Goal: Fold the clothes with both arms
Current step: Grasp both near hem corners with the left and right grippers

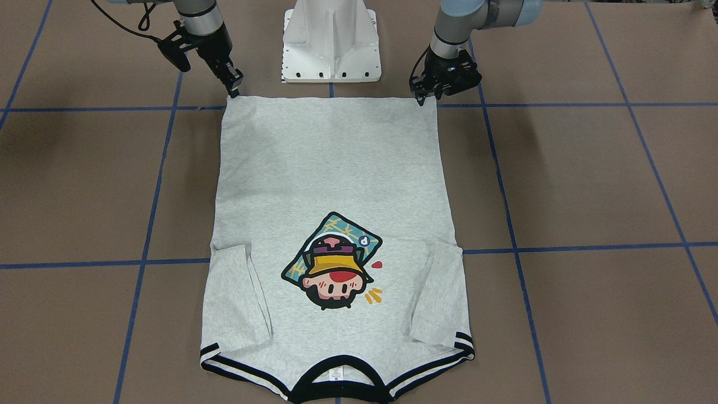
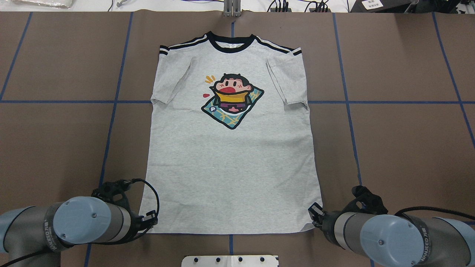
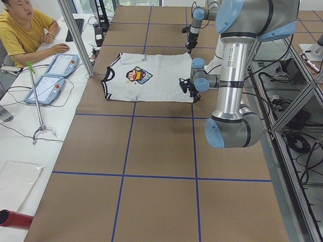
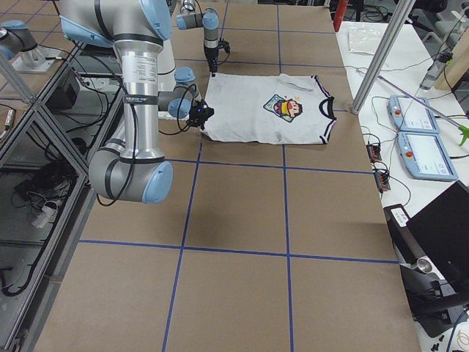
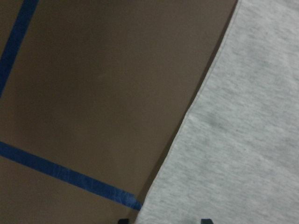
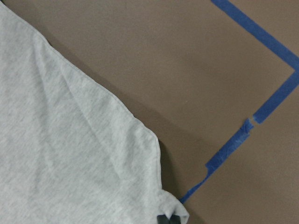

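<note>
The grey T-shirt [image 2: 230,163] lies flat and face up on the brown table, collar [image 2: 231,42] at the far side and both sleeves folded inward over the body. My left gripper [image 1: 422,100] sits at the near hem corner on its side. In the left wrist view its fingertips [image 5: 122,220] stand apart over the shirt's edge [image 5: 243,140], so it is open. My right gripper [image 1: 234,91] is at the other hem corner. In the right wrist view its tips [image 6: 169,218] are close together, pinching the slightly bunched corner of the shirt [image 6: 70,154].
The white pedestal [image 1: 331,45] stands between the arms, just behind the hem. Blue tape lines [image 2: 111,129] grid the brown table. In the exterior left view a person [image 3: 25,25] sits at a side bench with two pendants [image 3: 50,75] and a metal post [image 3: 75,35].
</note>
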`<state>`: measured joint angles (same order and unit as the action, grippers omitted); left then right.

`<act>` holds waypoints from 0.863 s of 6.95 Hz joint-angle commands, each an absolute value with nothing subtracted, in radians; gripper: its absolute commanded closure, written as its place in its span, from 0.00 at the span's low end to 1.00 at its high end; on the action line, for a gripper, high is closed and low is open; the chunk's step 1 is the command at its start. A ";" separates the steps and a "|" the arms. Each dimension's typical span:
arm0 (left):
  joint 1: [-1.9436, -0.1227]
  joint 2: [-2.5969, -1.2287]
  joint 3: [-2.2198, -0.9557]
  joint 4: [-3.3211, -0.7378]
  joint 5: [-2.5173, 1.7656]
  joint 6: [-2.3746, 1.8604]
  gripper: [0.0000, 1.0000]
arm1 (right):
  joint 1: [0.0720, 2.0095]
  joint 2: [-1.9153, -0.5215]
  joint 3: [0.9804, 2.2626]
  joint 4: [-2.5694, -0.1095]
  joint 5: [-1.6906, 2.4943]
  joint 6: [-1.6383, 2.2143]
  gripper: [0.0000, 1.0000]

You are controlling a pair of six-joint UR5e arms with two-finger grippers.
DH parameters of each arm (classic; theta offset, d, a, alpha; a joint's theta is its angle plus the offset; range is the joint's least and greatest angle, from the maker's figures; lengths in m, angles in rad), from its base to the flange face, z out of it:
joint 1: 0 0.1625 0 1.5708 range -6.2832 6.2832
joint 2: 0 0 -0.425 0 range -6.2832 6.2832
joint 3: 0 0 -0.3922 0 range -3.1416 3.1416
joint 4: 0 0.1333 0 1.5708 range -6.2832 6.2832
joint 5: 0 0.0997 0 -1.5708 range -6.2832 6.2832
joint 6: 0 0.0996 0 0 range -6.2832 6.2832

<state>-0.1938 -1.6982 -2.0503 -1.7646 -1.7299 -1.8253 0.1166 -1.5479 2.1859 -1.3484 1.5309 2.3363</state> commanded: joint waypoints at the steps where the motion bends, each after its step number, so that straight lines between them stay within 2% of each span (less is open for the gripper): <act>1: -0.193 -1.698 -2.052 -1.749 -1.730 -1.825 0.47 | 0.118 -1.548 2.186 -1.348 1.531 2.336 1.00; 3: -0.193 -1.698 -2.052 -1.743 -1.732 -1.827 0.70 | 0.123 -1.548 2.192 -1.348 1.531 2.336 1.00; 4: -0.193 -1.698 -2.051 -1.738 -1.732 -1.827 0.91 | 0.124 -1.548 2.192 -1.348 1.531 2.336 1.00; 5: -0.195 -1.698 -2.054 -1.736 -1.732 -1.827 1.00 | 0.124 -1.548 2.192 -1.348 1.531 2.336 1.00; 6: -0.193 -1.700 -2.080 -1.717 -1.733 -1.824 1.00 | 0.127 -1.549 2.194 -1.348 1.531 2.336 1.00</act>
<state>-0.1937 -1.6984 -2.0600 -1.7325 -1.7322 -1.8262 0.1249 -1.5480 2.1923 -1.3484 1.5309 2.3362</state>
